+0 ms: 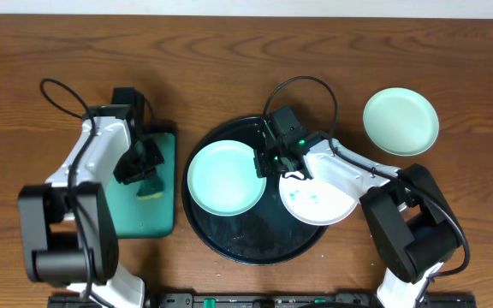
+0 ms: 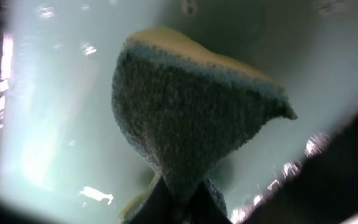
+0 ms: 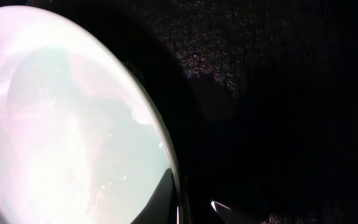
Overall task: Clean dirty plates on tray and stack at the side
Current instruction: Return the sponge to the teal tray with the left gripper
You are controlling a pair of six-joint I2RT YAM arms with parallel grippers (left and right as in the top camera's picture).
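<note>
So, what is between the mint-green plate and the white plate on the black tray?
The right gripper, gripping the mint-green plate by its rim; the overhead view shows it.

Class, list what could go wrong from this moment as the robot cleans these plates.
The right tool pinches only the rim of the mint-green plate in the black tray; lifted, it might slip or tip.
The smeared white plate lies right under the right arm and could get knocked.
The left tool grips the sponge by one narrow end; it might drop.
</note>
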